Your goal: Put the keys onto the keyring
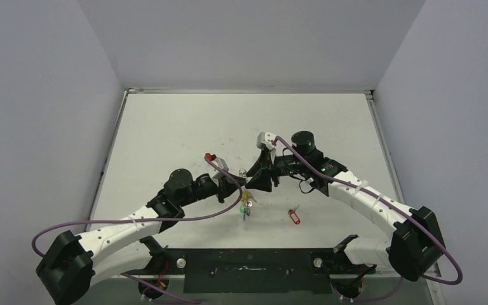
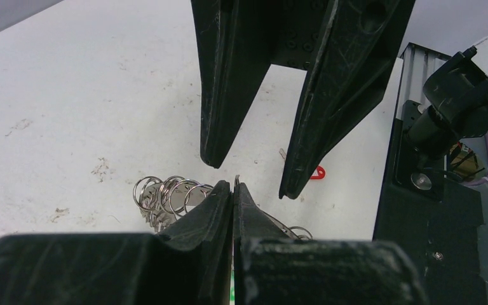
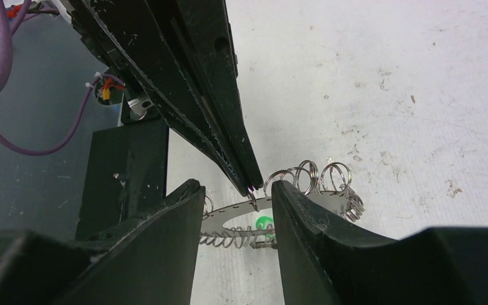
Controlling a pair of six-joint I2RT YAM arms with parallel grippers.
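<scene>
Black left gripper (image 3: 252, 189), pressed together, pinches one small wire loop (image 3: 252, 202) on the rim of the keyring (image 3: 227, 213), the flat grey disc seemingly clear of the table (image 1: 178, 127), a green tag (image 3: 264, 222) under it. Right gripper (image 2: 251, 178) next along, spread, straddling that pinch and gripping nothing; red-tagged key (image 1: 294, 216) lies well apart on the table to the right, blue-tagged key not made out. Judgement: ring light and stiff but free to swing, loops springy and slippery, so take it by the flat rim, and the key by its metal head.
</scene>
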